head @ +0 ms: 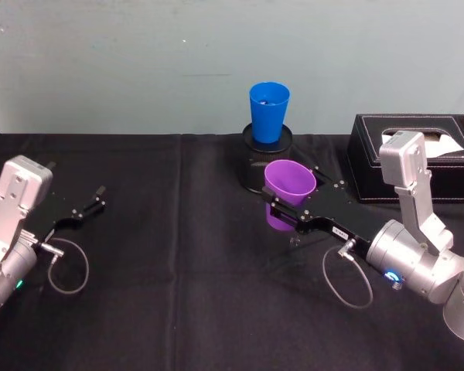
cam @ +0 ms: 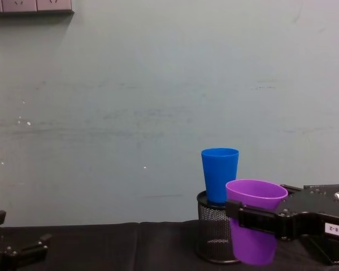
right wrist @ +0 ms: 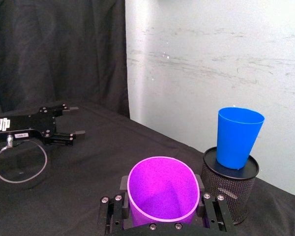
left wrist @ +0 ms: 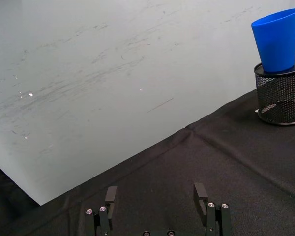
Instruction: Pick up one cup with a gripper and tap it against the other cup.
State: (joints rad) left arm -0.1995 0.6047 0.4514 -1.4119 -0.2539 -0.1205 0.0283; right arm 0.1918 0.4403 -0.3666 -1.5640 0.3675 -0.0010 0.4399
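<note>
Purple cup (head: 289, 184) snug in my right tool (head: 288, 207), just beside the blue cup (head: 268, 112); left tool (head: 95, 199) open, well apart from it.

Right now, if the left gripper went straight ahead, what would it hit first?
For the left gripper, likely just the wall past the black cloth; the mesh holder stands well off that line.

The purple cup (head: 290, 182) is plain bright violet and the blue cup (head: 268, 112) a plain saturated blue, neither with any pattern. The holder (head: 253, 157) is black wire mesh. The right claw (head: 292, 189) and left claw (head: 97, 199) are flat black on silver arms, the right one with a small white label (head: 342, 231) and a blue ring light (head: 392, 276). Black cloth covers the desk (head: 178, 270). The box (head: 402, 154) is black with white stitching. The wall (head: 139, 62) is pale grey-green and scuffed.
</note>
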